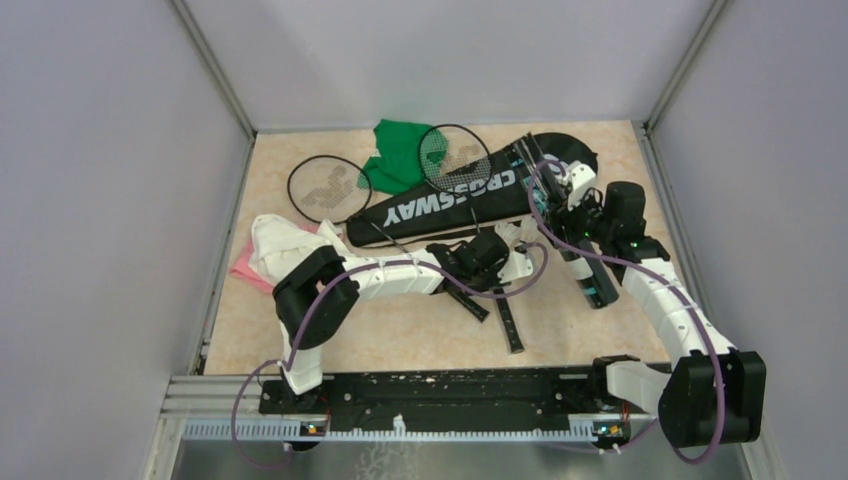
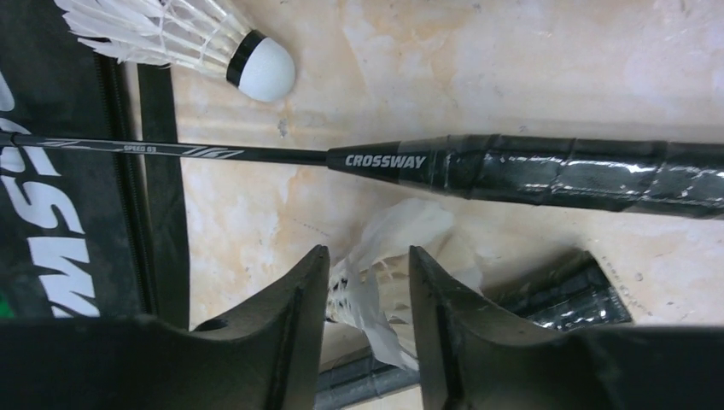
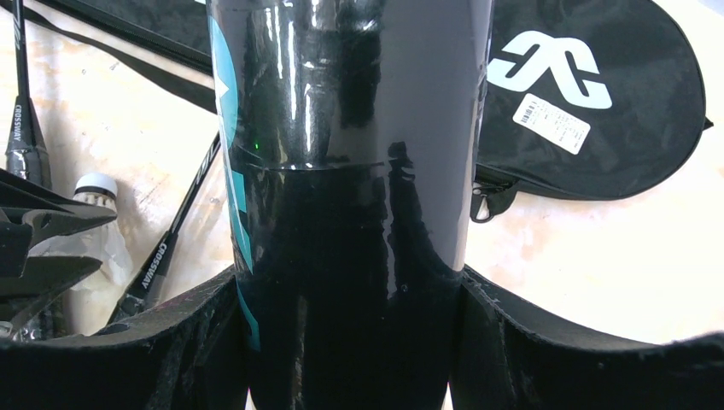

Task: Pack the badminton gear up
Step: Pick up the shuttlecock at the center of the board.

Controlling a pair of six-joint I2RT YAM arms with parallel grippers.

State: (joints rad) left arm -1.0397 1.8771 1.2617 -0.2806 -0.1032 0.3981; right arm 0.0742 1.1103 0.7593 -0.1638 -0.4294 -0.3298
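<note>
On the surface (image 1: 400, 335), centre, the left end effector (image 2: 369, 256) pinches a light, crushable feather shuttlecock (image 2: 401, 226) by its skirt; the cork looks a safer hold. The right end effector (image 3: 348, 278) clamps the stiff, slippery tube (image 3: 341, 128) at right. Counted: three shuttlecocks, including two loose shuttlecocks (image 2: 213, 43); two rackets (image 1: 325, 190); one tube; one CROSSWAY bag (image 1: 440, 195).

Arms (image 1: 390, 275) white-shelled w/ blk joints, purple cables (image 1: 497, 294) looping alongside, blk fingers (image 2: 286, 342).
</note>
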